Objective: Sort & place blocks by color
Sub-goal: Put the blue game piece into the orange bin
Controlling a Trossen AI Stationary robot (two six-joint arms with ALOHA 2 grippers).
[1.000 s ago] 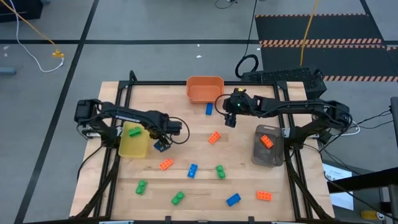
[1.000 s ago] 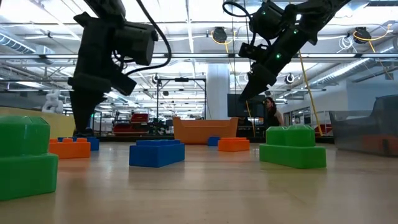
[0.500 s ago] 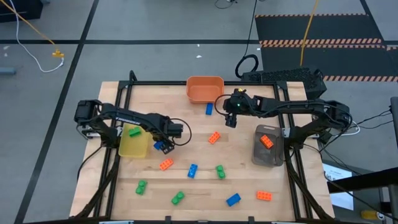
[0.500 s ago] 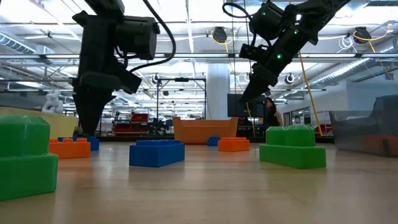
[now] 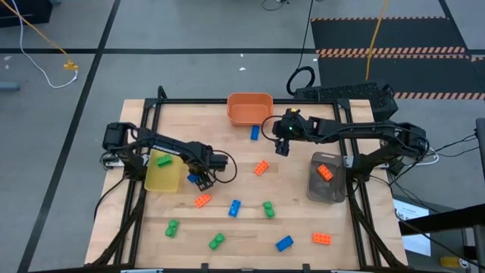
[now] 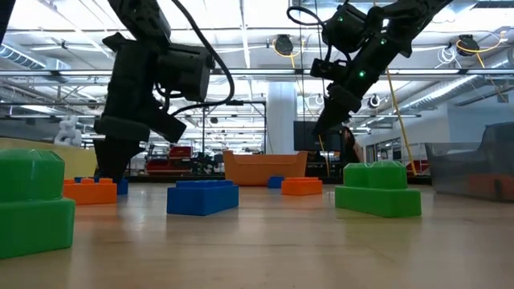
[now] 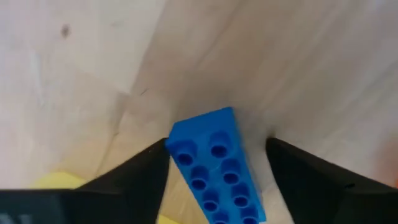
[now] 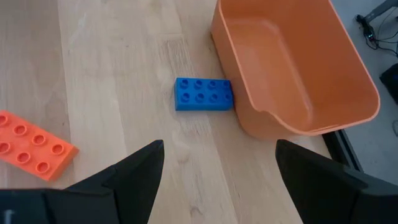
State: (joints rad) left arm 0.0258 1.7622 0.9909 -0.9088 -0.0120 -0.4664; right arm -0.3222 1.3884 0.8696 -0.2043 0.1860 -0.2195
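Beside the yellow bin, the left gripper is down over a blue block on the table, fingers spread either side and not yet closed (contact unclear). Judged step: pickup. Next move calls for closing squarely, then lifting. At the far side, the right gripper hovers with fingers apart and empty, near another blue block touching the orange bin.

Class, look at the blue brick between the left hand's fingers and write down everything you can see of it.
The blue brick is glossy plastic, oblong, with two rows of round studs on top. It lies flat on the wooden table just beside the yellow bin. The left hand is open, one dark finger on each long side, neither clearly touching it.
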